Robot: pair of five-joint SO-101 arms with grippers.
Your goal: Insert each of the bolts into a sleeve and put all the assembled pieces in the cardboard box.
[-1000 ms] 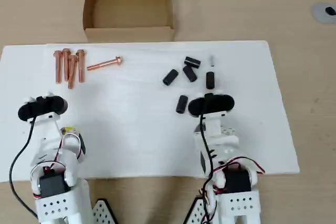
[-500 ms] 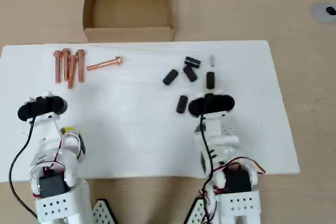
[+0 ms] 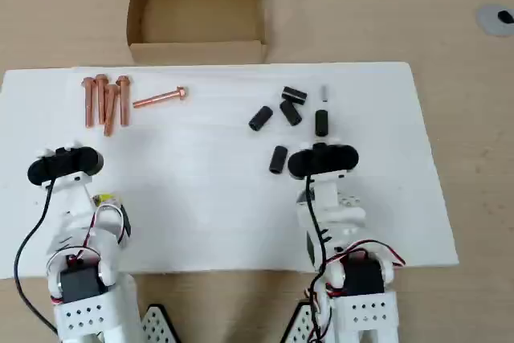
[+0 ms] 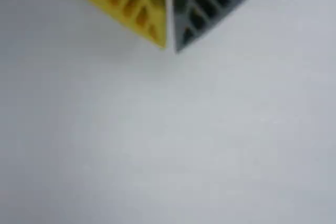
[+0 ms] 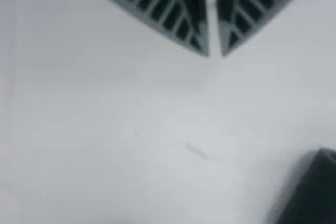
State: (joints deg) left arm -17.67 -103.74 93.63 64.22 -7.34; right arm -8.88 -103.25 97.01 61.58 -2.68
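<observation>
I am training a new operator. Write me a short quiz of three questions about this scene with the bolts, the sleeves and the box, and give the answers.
1. True or false: the cardboard box is empty.
2. The black sleeves lie on the white mat nearer to which arm? A) left B) right C) equally near to both
3. Fill in: most copper bolts lie together; one lone bolt lies apart, on the side toward the ___.

Key: 1 true; 2 B, the right arm; 3 sleeves.
</observation>
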